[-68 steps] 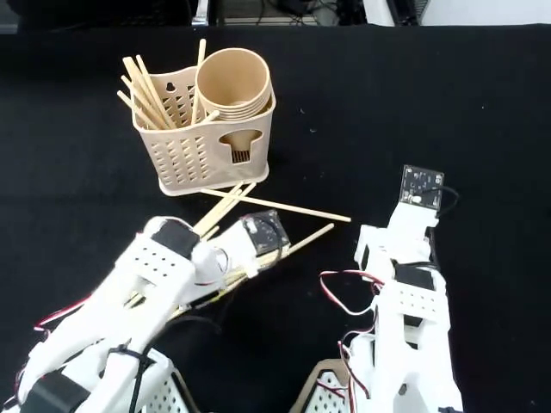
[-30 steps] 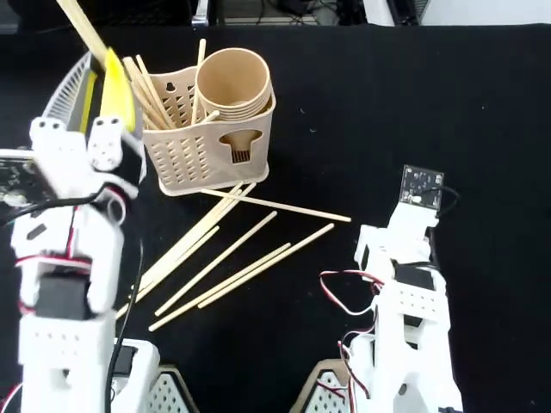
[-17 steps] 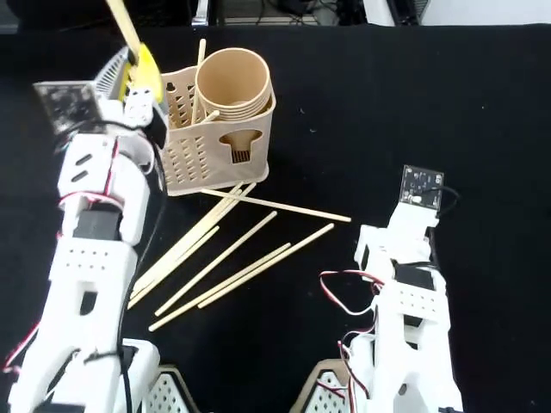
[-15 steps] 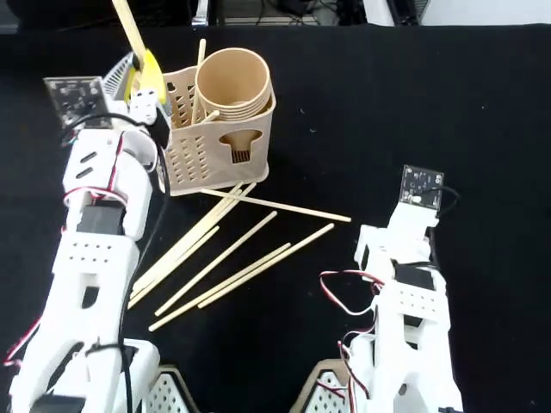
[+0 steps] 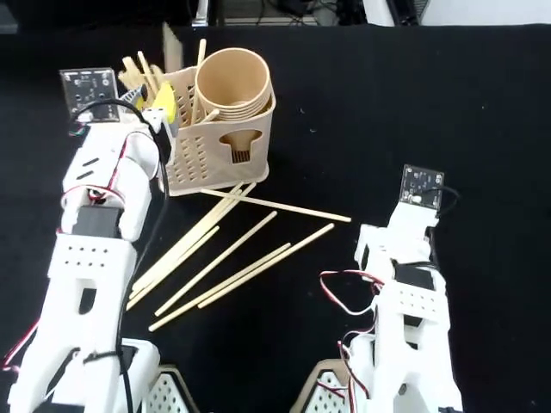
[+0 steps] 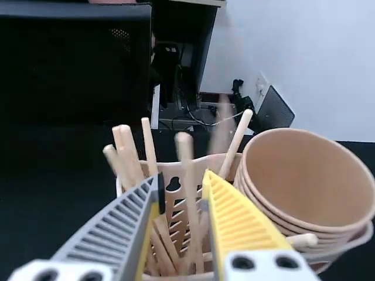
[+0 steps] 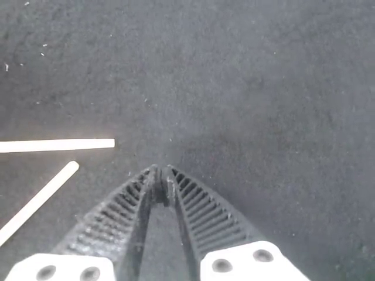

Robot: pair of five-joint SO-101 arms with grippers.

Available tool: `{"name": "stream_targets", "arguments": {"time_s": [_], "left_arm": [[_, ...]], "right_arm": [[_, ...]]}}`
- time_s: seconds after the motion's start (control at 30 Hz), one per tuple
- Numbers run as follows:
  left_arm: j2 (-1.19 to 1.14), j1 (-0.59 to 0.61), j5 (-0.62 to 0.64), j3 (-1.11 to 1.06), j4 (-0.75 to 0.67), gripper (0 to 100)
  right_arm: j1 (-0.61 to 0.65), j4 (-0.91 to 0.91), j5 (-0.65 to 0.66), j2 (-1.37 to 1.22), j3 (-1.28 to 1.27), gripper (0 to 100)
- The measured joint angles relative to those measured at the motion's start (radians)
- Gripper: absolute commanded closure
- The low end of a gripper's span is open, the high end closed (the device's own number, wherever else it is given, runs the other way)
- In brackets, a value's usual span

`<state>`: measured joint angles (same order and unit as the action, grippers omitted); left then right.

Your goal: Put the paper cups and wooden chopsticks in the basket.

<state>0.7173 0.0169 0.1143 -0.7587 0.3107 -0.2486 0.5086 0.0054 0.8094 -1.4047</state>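
The beige slotted basket stands at the back left with a stack of paper cups in it and several wooden chopsticks upright beside them. My left gripper hovers at the basket's left rim, open. In the left wrist view, the left gripper has upright chopsticks beyond its fingers, beside the cups. A blurred chopstick stands above the rim. Several loose chopsticks lie on the black table. My right gripper is shut just above the cloth, near two chopstick ends.
The right arm sits low at the front right. Black cloth covers the table, bare to the right of the basket. Cables and equipment stand past the table's far edge.
The left arm lifted a chopstick off the table and swung it to the basket. Its fingers have opened and the chopstick is dropping in. The right arm has not moved.
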Motion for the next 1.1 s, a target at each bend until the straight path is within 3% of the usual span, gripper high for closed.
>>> {"name": "stream_targets", "arguments": {"time_s": [0.23, 0.37, 0.57, 0.67, 0.8, 1.1], "left_arm": [[0.176, 0.000, 0.000, 0.075, 0.215, 86], [0.307, 0.006, -0.014, 0.118, 0.450, 86], [0.358, 0.006, -0.222, 0.172, 0.898, 86], [0.316, 0.006, -0.308, 0.124, 1.042, 86], [0.193, 0.006, -0.404, -0.037, 1.040, 86], [-0.094, 0.009, -0.586, -0.235, 0.747, 86]], "right_arm": [[0.000, 0.000, 0.000, 0.000, 0.000, 98.3], [0.000, 0.000, 0.000, 0.000, 0.000, 98.3], [-0.002, 0.000, 0.000, 0.000, 0.000, 98.3], [0.000, 0.000, 0.000, 0.000, 0.000, 98.3], [0.000, 0.000, 0.000, 0.000, 0.000, 98.3], [0.000, 0.000, 0.000, 0.000, 0.000, 98.3]]}}
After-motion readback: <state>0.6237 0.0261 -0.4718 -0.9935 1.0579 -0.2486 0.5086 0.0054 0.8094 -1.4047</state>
